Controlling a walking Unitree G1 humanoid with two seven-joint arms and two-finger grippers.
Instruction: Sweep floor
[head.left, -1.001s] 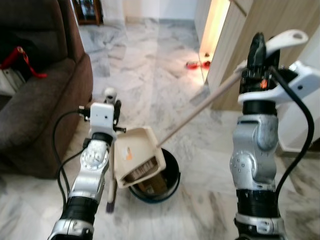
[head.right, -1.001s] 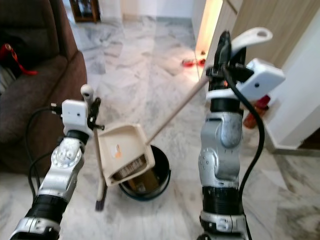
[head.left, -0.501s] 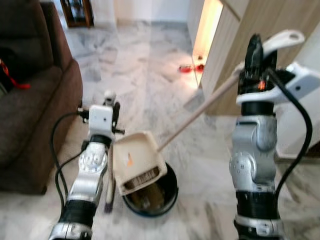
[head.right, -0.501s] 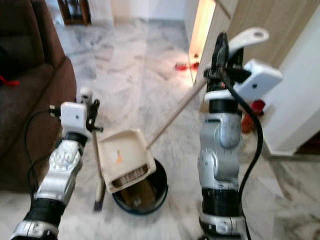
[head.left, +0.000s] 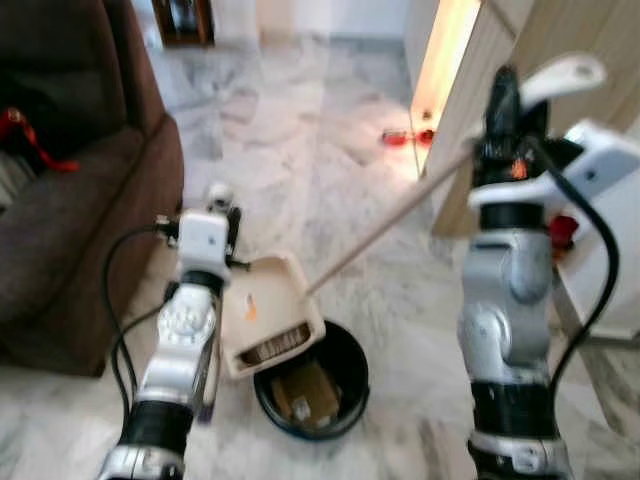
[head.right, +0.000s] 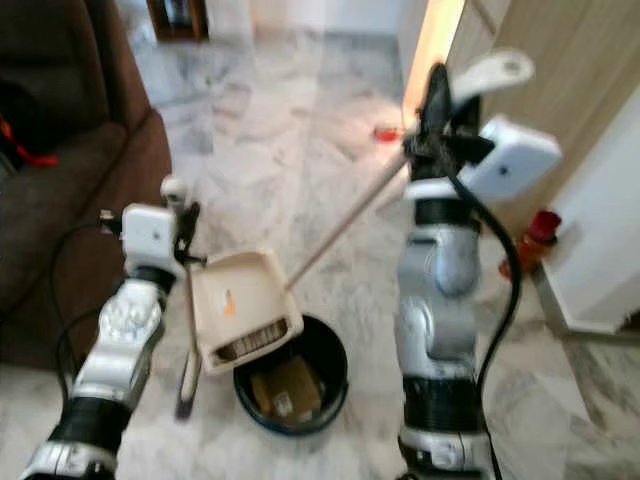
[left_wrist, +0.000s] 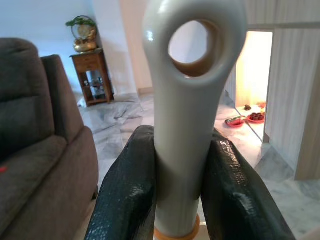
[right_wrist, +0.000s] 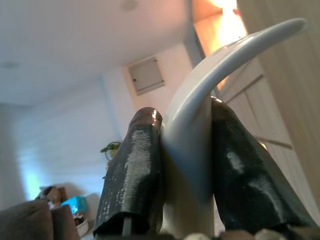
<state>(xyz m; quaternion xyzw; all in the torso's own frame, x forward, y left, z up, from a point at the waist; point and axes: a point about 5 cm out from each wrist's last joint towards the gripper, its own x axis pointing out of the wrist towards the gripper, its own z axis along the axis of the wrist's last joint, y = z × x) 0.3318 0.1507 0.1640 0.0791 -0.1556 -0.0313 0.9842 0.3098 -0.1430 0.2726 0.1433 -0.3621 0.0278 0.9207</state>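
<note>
Dustpan (head.left: 268, 315) was tilted over the rim of the black bin (head.left: 310, 385) on the marble floor (head.left: 300, 130), its long handle clamped in the right end effector (right_wrist: 182, 165). Left end effector (left_wrist: 172, 190) gripped the broom handle (left_wrist: 192, 100). Left wrist view caught a side table with a plant (left_wrist: 90, 75) beyond the brown sofa (head.left: 70, 200).
</note>
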